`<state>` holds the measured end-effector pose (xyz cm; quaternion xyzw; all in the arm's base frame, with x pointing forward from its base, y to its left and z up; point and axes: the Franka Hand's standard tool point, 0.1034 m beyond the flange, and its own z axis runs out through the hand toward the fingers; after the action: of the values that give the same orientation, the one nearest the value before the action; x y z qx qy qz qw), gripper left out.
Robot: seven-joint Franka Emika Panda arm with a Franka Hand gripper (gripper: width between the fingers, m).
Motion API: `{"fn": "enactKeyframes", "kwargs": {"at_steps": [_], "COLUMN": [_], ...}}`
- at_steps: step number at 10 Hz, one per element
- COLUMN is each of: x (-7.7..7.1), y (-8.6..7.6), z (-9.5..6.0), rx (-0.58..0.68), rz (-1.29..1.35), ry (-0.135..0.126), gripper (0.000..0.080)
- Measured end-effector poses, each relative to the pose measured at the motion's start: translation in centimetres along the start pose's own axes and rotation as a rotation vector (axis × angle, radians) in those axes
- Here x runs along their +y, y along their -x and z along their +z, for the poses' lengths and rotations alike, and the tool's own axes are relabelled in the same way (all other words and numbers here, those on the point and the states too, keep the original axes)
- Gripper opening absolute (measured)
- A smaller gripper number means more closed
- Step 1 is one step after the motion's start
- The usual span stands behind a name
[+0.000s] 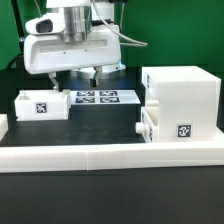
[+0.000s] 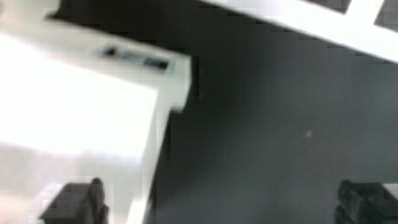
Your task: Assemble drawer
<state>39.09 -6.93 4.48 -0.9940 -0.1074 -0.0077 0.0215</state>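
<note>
The tall white drawer housing (image 1: 181,92) stands at the exterior view's right. One knobbed tray (image 1: 166,126) with a tag sits partly inside its lower front. A second white tray (image 1: 40,105) with a tag lies loose at the exterior view's left, and it also shows blurred in the wrist view (image 2: 80,110). My gripper (image 1: 72,76) hangs above the table between the loose tray and the marker board, open and empty. In the wrist view the gripper (image 2: 222,205) has one finger (image 2: 75,203) over the tray's edge and the other over bare black table.
The marker board (image 1: 97,97) lies flat at the middle back. A long low white border wall (image 1: 110,152) runs along the front and up the left side. A blurred white strip (image 2: 302,15) crosses the wrist view's corner.
</note>
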Motion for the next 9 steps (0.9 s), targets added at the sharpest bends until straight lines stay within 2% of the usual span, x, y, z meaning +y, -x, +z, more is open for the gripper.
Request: {"fn": "enactKeyframes", "kwargs": {"at_steps": [4,5,7,9], "x": [0.1,0.8,1.4,0.9], "y": [0.0,0.3,0.9,1.0], "z": [0.0,0.3,1.4,2.8], "rx": [0.002,-0.004,-0.003,0.003], "rz": [0.045,0.063,0.082,0.105], "ry": [-0.001,0.000,0.007,0.012], "gripper": [0.0649,0.0649,0.0649,0.0649]}}
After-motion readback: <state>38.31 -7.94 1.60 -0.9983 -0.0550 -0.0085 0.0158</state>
